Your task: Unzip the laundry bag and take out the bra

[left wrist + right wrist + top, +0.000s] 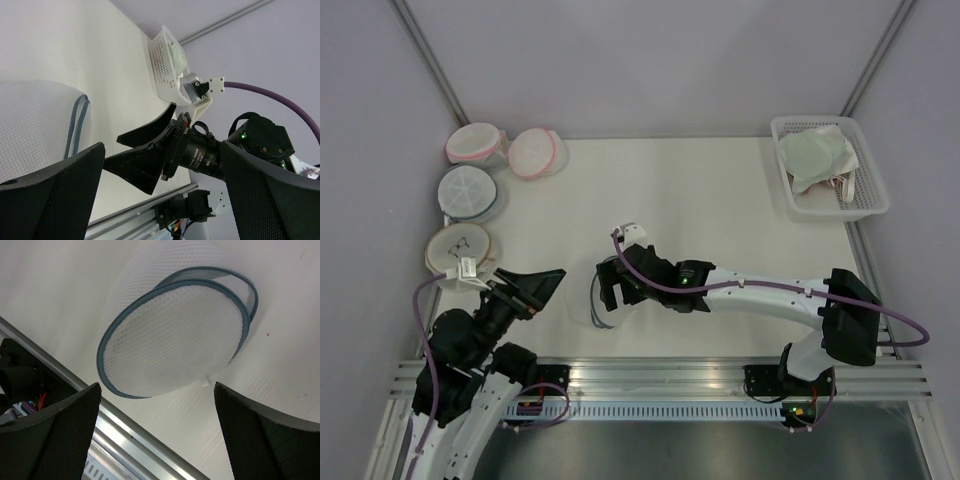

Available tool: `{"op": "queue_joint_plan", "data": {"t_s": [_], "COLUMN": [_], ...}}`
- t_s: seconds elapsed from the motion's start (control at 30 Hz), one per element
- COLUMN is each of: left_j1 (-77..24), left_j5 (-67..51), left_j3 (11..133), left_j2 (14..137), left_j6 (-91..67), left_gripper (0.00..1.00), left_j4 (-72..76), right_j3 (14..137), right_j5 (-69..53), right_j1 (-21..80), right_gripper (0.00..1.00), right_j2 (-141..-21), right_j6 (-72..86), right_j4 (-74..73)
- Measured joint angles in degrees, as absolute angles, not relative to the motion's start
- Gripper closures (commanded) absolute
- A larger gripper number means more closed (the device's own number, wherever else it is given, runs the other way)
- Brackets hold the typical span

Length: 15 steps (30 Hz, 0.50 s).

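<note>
The white slotted plastic basket (876, 196) at the far right corner of the table (700, 190) holds the pale mint-green padded bra (815, 153). The round white mesh laundry bag (175, 340) with a grey-blue zip rim lies near the table's front edge. It is under the right arm's fingers (50, 435), which are wide apart; the left arm's fingers (50, 195), also apart, point toward it.

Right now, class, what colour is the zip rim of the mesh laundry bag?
Grey-blue zip rim; right wrist view shows it best.
</note>
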State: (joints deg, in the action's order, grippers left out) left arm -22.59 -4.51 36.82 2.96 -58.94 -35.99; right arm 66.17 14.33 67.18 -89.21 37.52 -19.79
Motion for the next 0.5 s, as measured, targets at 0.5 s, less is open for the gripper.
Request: {"op": "queue_joint_plan", "data": {"t_s": [0.5], "left_j1": [-22.6], "left_j5": [-8.1], "left_j3": [34.9], "left_j2": [2.9], "left_j6": [-58.6], "left_gripper": [0.00], "left_j4": [-36.4], "right_j3": [57.3], "right_j5": [26.6], "right_j1": [67.7], "right_gripper": [0.02], "right_j2": [-72.6], "right_j6": [38.5], "right_j4": [-20.9]}}
